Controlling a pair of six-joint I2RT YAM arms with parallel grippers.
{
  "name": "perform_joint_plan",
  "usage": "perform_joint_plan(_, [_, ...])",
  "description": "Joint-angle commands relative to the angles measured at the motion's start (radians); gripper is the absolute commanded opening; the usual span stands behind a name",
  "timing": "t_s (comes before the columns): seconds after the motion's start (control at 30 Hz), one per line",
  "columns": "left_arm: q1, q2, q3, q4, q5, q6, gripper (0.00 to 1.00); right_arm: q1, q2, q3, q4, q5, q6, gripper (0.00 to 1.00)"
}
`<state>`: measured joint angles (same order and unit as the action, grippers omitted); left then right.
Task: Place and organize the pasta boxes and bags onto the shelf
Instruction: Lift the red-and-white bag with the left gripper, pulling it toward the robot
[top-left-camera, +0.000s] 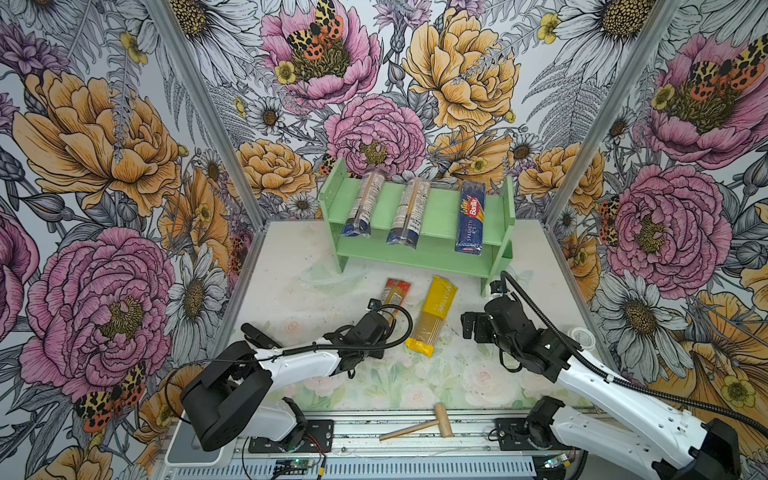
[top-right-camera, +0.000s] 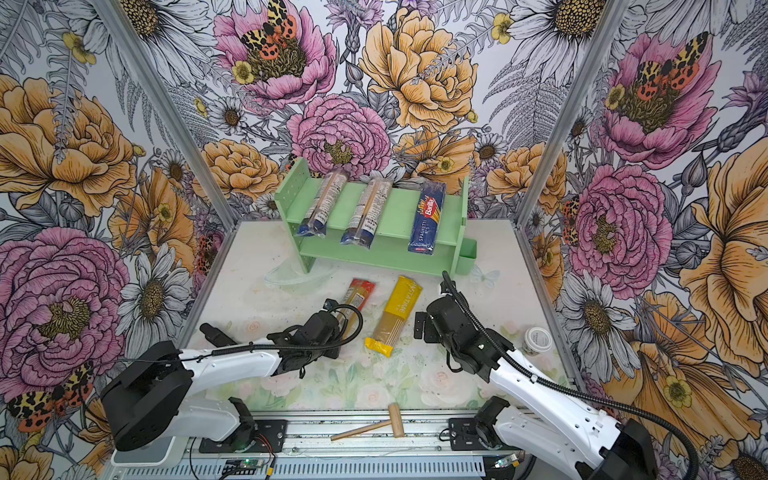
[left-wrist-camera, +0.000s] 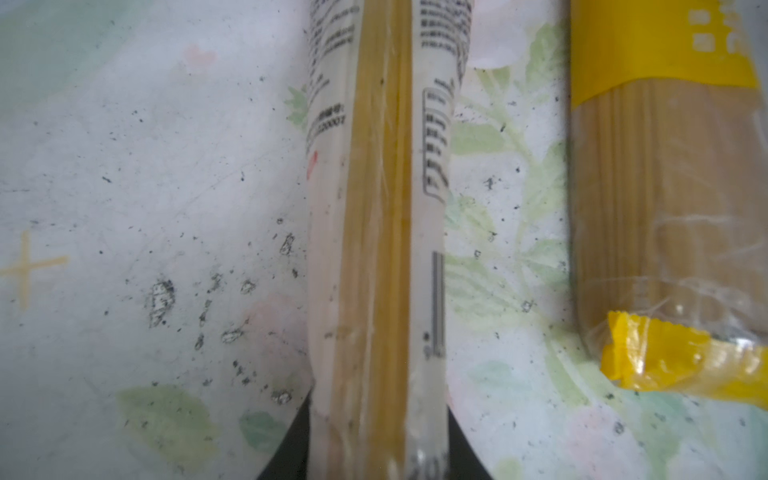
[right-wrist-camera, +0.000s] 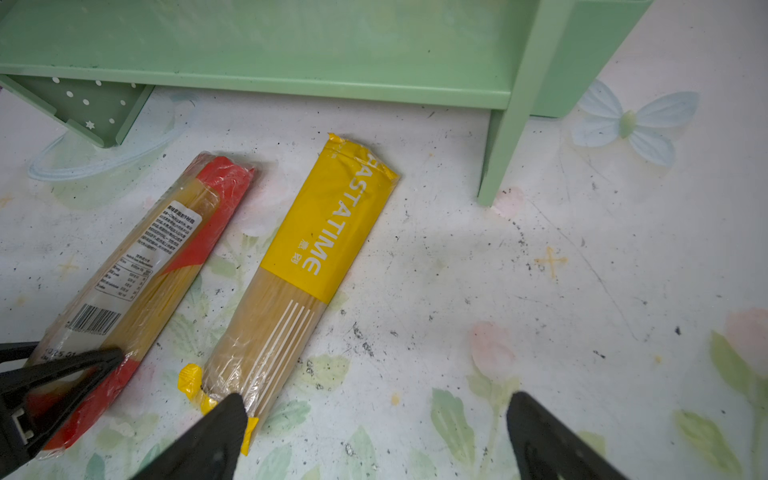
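Note:
The red-ended bag lies on the table in front of the shelf. My left gripper is shut on its near end, with the bag running out between the jaws. The yellow bag lies just right of it, apart. My right gripper hovers open right of the yellow bag's near end, with nothing between its fingers. Two clear blue-ended bags and the dark blue Barilla box lie across the top tier.
A small wooden mallet lies at the table's front edge. A white round jar stands at the right, by the right arm. A small green bin hangs on the shelf's right side. Flowered walls close in three sides.

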<state>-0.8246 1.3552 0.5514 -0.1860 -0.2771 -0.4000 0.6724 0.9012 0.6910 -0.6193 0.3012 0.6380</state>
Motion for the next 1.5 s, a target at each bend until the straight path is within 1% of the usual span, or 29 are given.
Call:
perform_joint_plan(0.0, [-0.001,-0.054,0.038,-0.058,-0.032,-0.028,0.0,-0.006,-0.02,0.012,0.004,0.013,0.014,0.99])
perform_joint_plan(0.3, [-0.004,-0.167,0.064,-0.137,0.029,-0.049,0.0,-0.007,-0.021,0.016,0.004,0.022,0.009,0.99])
perform_joint_plan(0.43, [-0.004,-0.208,0.098,-0.178,0.107,-0.05,0.0,-0.007,-0.02,0.016,0.004,0.027,0.008,1.0])
perform_joint_plan(0.47, [-0.004,-0.216,0.104,-0.184,0.113,-0.054,0.0,-0.005,-0.019,0.016,0.005,0.029,0.008,1.0])
perform_joint_plan(0.97, [0.001,-0.336,0.144,-0.258,0.158,-0.066,0.0,-0.008,-0.009,0.021,0.006,0.032,0.0,1.0])
perform_joint_plan(1.47, [0.005,-0.356,0.158,-0.275,0.151,-0.07,0.0,-0.008,-0.005,0.019,0.006,0.035,-0.001,0.99])
